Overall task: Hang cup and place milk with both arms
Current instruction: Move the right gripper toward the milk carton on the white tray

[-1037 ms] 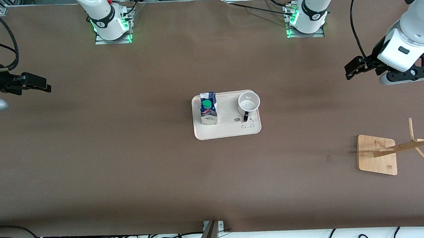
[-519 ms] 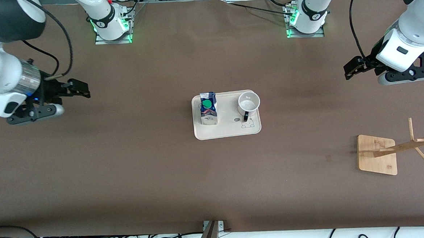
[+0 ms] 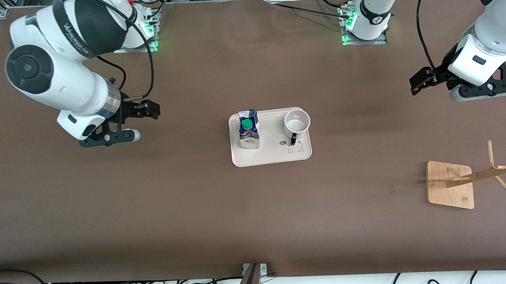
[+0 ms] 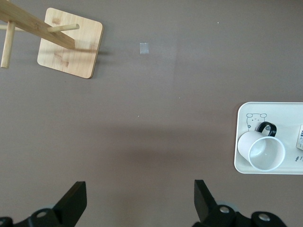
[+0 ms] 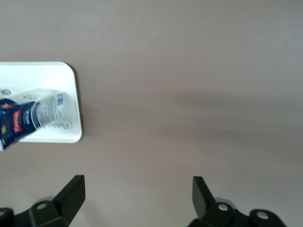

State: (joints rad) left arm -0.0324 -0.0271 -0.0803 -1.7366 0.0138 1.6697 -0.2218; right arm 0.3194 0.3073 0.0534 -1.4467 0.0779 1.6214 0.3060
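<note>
At the middle of the table a pale tray carries the milk toward the right arm's end and the cup toward the left arm's end, both upright, apart. The right end effector hangs over bare table, fingers wide and empty, with the milk at its 3 o'clock in the front view. The left end effector, also spread wide and empty, has the cup at its 8 o'clock. A wooden rack stands at its 6 o'clock.

Two white jointed arms with dark bands and looping black cables. Their bases glow green. Each ends in a black two-finger gripper.
</note>
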